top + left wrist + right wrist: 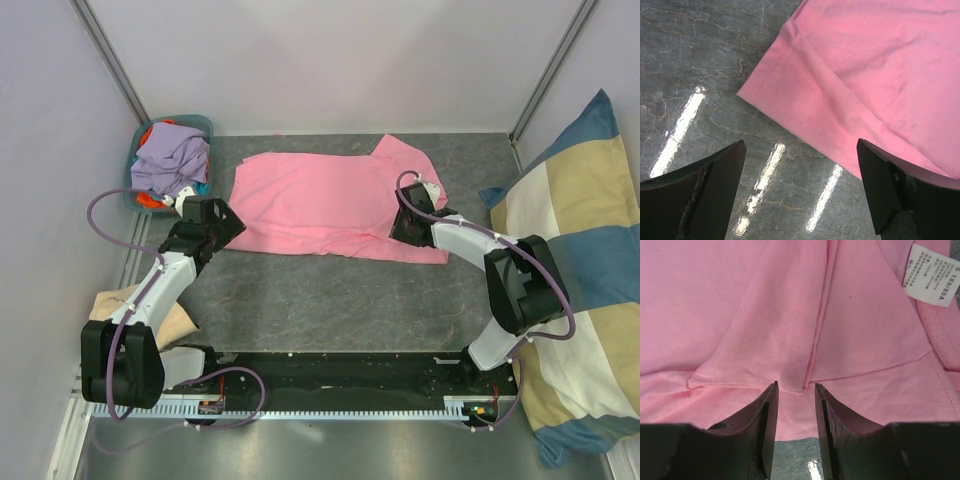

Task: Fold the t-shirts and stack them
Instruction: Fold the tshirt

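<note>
Pink t-shirt (pixel 320 205): spread across the middle of the grey table (pixel 330 300), partly folded, one sleeve sticking out at the far right.
Neck label (pixel 930 275): white with printed text, seen upper right in the right wrist view.
Left gripper (pixel 800 150): jaws spread wide and holding nothing, over bare table just beside the shirt's near-left corner.
Right gripper (pixel 796 390): jaws parted by a narrow gap, tips at the hem of a folded flap on the shirt's right end; cloth and table show through the gap.
Basket (pixel 200 125): teal, far-left corner, heaped with a lavender t-shirt (pixel 170 160) and an orange t-shirt (pixel 150 200).
Checked cushion (pixel 580 250): blue and cream, along the right edge, well apart from the shirt.
</note>
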`<state>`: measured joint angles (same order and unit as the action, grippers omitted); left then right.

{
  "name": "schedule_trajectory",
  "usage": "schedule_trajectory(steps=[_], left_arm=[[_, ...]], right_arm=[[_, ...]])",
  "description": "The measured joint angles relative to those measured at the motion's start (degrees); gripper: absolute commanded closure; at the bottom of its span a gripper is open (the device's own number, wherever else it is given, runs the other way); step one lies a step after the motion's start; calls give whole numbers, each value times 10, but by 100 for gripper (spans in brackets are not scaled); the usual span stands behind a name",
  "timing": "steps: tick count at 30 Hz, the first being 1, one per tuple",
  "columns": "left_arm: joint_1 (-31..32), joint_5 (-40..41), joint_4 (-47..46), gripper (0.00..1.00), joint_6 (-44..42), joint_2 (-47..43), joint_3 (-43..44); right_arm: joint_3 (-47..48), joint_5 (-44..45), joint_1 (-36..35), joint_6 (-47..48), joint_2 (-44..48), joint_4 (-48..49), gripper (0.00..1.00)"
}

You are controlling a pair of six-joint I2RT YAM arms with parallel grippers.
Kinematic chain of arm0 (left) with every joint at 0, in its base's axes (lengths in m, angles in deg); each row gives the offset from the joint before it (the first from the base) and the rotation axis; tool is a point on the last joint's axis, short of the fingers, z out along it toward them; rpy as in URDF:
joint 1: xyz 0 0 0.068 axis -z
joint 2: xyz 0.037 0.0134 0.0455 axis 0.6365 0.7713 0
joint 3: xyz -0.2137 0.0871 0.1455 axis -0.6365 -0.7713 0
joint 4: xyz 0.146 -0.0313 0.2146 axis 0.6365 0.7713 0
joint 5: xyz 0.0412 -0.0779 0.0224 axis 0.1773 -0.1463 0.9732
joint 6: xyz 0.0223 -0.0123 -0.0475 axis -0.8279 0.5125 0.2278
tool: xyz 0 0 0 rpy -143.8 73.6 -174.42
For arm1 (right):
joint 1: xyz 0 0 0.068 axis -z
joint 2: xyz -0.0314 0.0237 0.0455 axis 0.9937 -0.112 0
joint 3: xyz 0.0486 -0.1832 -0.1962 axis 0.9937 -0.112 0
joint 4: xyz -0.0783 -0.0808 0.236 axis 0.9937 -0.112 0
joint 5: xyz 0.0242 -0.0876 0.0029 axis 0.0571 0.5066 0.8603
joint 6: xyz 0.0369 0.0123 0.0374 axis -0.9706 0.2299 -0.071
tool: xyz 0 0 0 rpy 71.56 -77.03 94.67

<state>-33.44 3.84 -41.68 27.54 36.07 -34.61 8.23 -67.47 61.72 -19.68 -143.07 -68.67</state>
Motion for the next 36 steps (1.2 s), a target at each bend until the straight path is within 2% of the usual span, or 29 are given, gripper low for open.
schedule_trajectory(steps=[10,13,16,21,31,36], left_arm=[[0,0,0,0,0,0,0],[0,0,0,0,0,0,0],[0,0,0,0,0,0,0],[0,0,0,0,0,0,0],[0,-1,0,0,0,0,0],[0,-1,0,0,0,0,0]], right_arm=[[-4,-3,-1,-4,-28,12,63],[-4,-3,-1,-5,-36,20,67],[-4,-3,-1,-5,-43,26,76],[-4,-3,-1,-4,-45,33,99],[2,-4,-1,2,-45,27,100],[57,-18,-1,13,-62,19,100]])
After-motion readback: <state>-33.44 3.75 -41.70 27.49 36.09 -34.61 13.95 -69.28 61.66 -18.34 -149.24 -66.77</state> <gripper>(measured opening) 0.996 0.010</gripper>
